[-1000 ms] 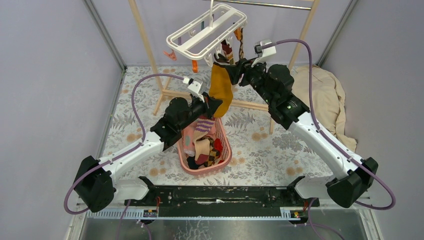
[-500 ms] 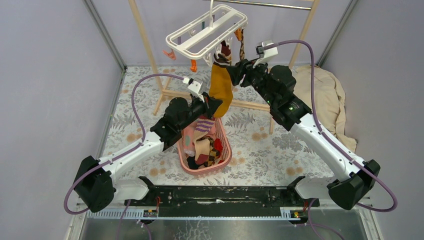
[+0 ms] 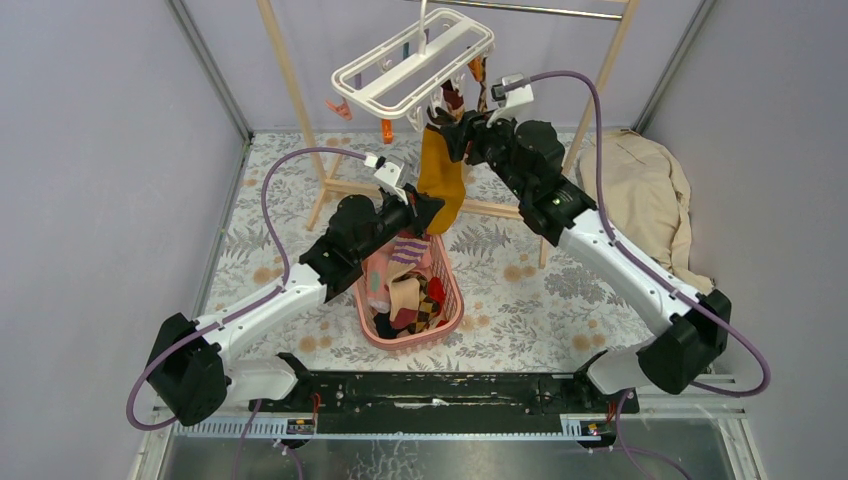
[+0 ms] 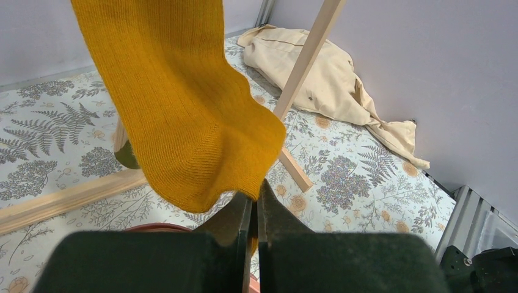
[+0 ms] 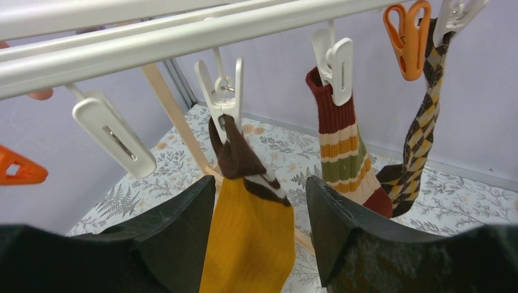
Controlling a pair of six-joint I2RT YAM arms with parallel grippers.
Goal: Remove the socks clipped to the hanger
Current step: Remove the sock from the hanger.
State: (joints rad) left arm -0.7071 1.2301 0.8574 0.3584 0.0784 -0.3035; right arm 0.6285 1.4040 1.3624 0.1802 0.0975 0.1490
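Covering tips of the closed left tool (image 4: 255, 198): mustard sock (image 4: 183, 110).

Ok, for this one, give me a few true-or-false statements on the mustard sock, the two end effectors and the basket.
1. The left end effector is shut on the mustard sock's lower edge. True.
2. The mustard sock is unclipped. False: a white clip on the hanger grips its brown cuff.
3. The right end effector is open, one finger on each side of the mustard sock. True.
4. The pink basket is empty. False: it holds several socks.
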